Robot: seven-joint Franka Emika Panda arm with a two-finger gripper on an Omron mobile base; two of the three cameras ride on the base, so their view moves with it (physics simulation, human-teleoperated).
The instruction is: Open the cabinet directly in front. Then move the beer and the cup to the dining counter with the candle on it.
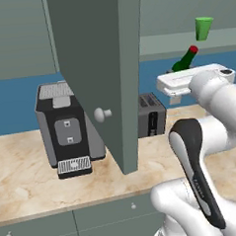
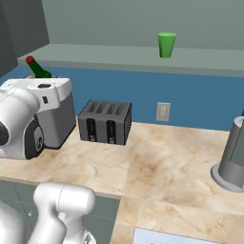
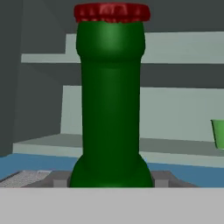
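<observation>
Grey-green cabinet point(image 1: 99, 66) door is swinging wide open on the far left of the claw, its round pale knob point(image 1: 102, 113) facing us, so the first job is looking done. Moving rightward, the coffee machine point(image 1: 66, 128) and the toaster point(image 2: 105, 121) are sitting on the marble counter point(image 2: 162, 162) below the claw, and they are playing no part here.

Now the beer point(image 3: 111, 105): the dark green neck with its red cap is standing upright and dead centre in the claw's grip in the hand view, very close. In the left base view the bottle is poking up just beyond the white hand. The claw is already closed on the glass; the fingers are showing on both sides of it. The bottle seems to be held below the open cabinet's shelf level.

Further right of the claw, and a little higher, the cup point(image 2: 167, 45) is waiting upright on the cabinet shelf point(image 2: 200, 57), well apart from the bottle and untouched.

So by my reckoning: door open, beer grasped and being carried, and the cup's carry to the dining counter is yet to come.
</observation>
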